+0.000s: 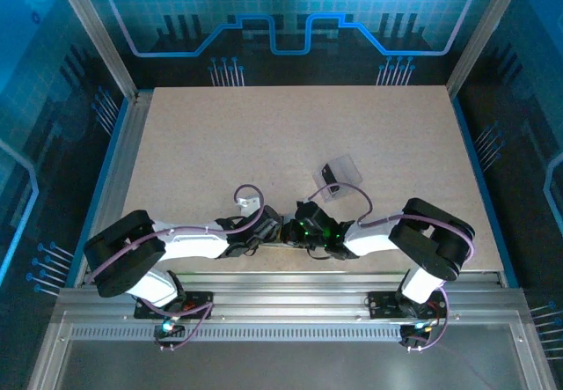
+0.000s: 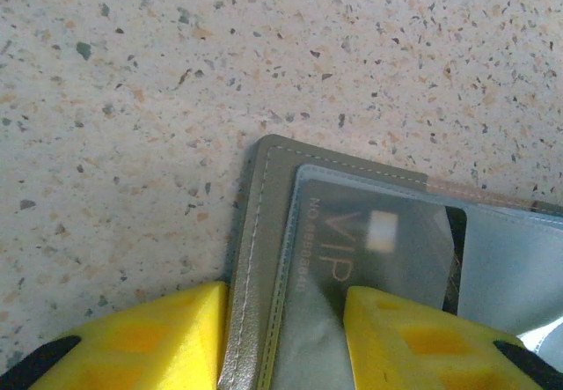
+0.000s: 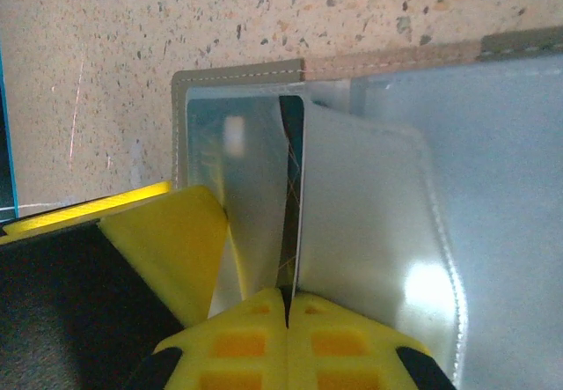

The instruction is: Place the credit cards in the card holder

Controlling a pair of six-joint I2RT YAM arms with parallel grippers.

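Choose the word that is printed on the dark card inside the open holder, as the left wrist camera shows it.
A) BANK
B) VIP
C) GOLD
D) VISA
B: the dark card, lying in the card holder under what looks like a clear sleeve, carries the large pale letters VIP.
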